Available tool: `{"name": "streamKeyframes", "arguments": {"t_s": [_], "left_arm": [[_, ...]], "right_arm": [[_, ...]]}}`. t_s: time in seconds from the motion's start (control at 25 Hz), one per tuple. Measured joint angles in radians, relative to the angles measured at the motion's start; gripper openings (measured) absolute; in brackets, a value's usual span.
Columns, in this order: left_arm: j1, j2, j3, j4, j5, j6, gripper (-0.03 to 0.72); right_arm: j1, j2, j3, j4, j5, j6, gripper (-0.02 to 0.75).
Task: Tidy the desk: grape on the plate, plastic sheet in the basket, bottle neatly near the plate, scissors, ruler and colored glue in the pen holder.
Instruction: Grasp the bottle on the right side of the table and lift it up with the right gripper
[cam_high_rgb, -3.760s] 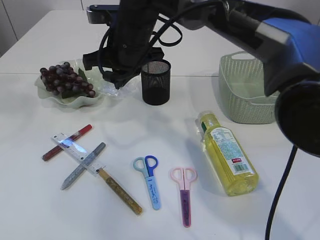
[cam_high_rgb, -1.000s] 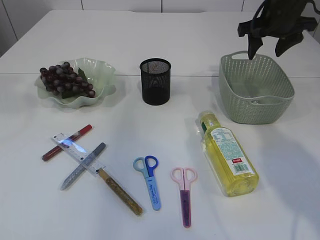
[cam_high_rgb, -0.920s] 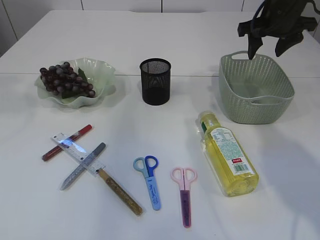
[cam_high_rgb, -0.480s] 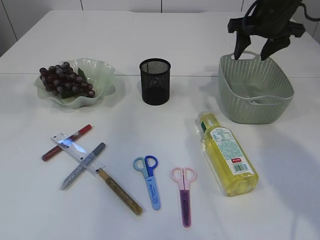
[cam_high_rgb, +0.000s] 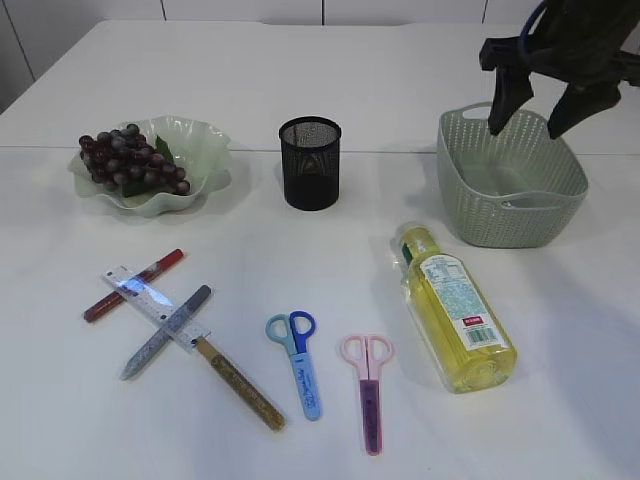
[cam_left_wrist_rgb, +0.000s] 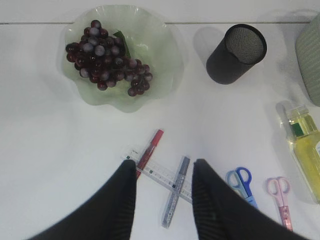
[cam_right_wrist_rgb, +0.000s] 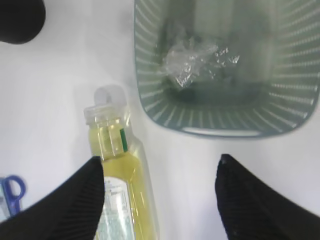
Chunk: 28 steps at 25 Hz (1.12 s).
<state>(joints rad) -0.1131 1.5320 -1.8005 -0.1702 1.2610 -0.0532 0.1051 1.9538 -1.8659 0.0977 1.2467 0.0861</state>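
The grape (cam_high_rgb: 130, 158) bunch lies on the green plate (cam_high_rgb: 208, 137). In the right wrist view a crumpled plastic sheet (cam_right_wrist_rgb: 195, 59) lies inside the basket (cam_right_wrist_rgb: 150, 102). My right gripper (cam_high_rgb: 528, 122) hangs open and empty above the basket (cam_high_rgb: 470, 215). The yellow bottle (cam_high_rgb: 455, 305) lies on its side in front of it. Blue scissors (cam_high_rgb: 298, 362), pink scissors (cam_high_rgb: 368, 388), a clear ruler (cam_high_rgb: 148, 298) and red (cam_high_rgb: 133, 285), silver (cam_high_rgb: 165, 332) and gold (cam_high_rgb: 240, 385) colored glue sticks lie at the front. The left gripper (cam_left_wrist_rgb: 164, 167) is open, high above the ruler (cam_left_wrist_rgb: 159, 172).
The black mesh pen holder (cam_high_rgb: 311, 163) stands upright between plate and basket. The ruler and the glue sticks lie crossed over one another. The left arm does not show in the exterior view.
Some seconds ago the right arm was by the plate and pen holder with the plastic sheet. Over the last second the gripper only shifted a little above the basket.
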Motion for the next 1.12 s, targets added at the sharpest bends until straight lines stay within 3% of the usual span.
{"name": "streamKeyframes", "arguments": {"t_s": [0.28,0.52,0.72,1.12], "left_arm": [[0.0,0.0,0.0,0.025,0.0,0.0,0.29],[0.0,0.0,0.0,0.037,0.0,0.0,0.372],[0.0,0.0,0.0,0.04,0.0,0.0,0.385],[0.0,0.0,0.0,0.04,0.0,0.0,0.465]], "right_arm": [[0.043,-0.158,0.186,0.03,-0.001,-0.001,0.541],[0.163,-0.222,0.297,0.041,-0.002,0.015,0.542],[0.237,-0.222,0.312,0.051,-0.002,0.035,0.542],[0.249,-0.222,0.475,0.036,-0.011,0.052,0.543]]}}
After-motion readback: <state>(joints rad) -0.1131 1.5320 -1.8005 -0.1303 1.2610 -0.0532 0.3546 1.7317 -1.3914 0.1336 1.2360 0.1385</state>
